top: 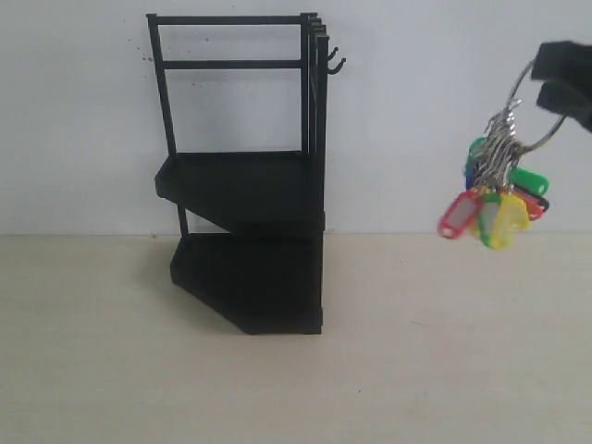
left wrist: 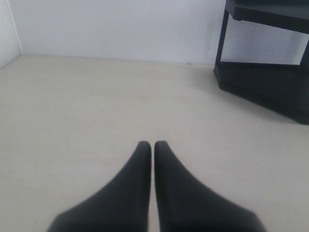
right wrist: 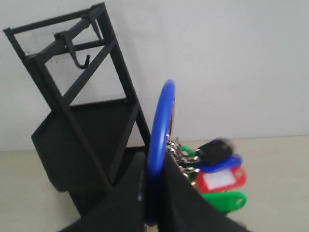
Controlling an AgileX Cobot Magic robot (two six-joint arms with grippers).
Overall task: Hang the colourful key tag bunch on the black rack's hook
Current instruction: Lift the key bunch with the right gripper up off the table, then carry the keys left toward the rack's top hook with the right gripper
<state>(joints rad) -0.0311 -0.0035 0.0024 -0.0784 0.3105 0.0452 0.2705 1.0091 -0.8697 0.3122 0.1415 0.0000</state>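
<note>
The black rack (top: 250,185) stands against the white wall, its small hooks (top: 335,63) sticking out at the top right. High at the right edge, my right gripper (top: 555,79) is shut on the loop of the colourful key tag bunch (top: 495,199), which dangles in the air well right of the rack. The right wrist view shows the blue loop (right wrist: 161,121) pinched between the fingers, tags (right wrist: 219,181) hanging beside them, and a hook (right wrist: 79,60) beyond. My left gripper (left wrist: 152,144) is shut and empty, low over the table.
The rack's lower shelf (left wrist: 270,87) shows at the far right of the left wrist view. A beige tabletop (top: 416,370) stretches in front of the rack, and the white wall (top: 435,111) closes the back.
</note>
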